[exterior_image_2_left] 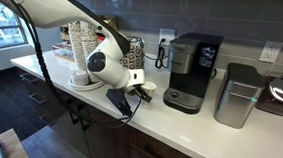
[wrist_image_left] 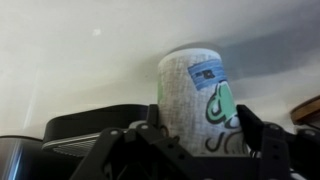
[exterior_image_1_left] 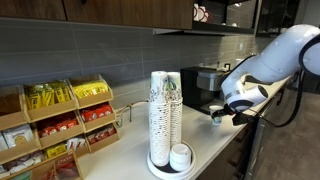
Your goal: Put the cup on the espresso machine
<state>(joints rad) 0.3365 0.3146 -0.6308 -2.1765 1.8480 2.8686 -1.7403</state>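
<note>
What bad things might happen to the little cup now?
The gripper is closing around the cup's sides, and paper is soft, so it might squash or slip out. The espresso machine stands close by, so the cup may bump its front and get knocked loose.

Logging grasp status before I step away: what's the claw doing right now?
Claw: closing around the cup, not gripping it yet.
</note>
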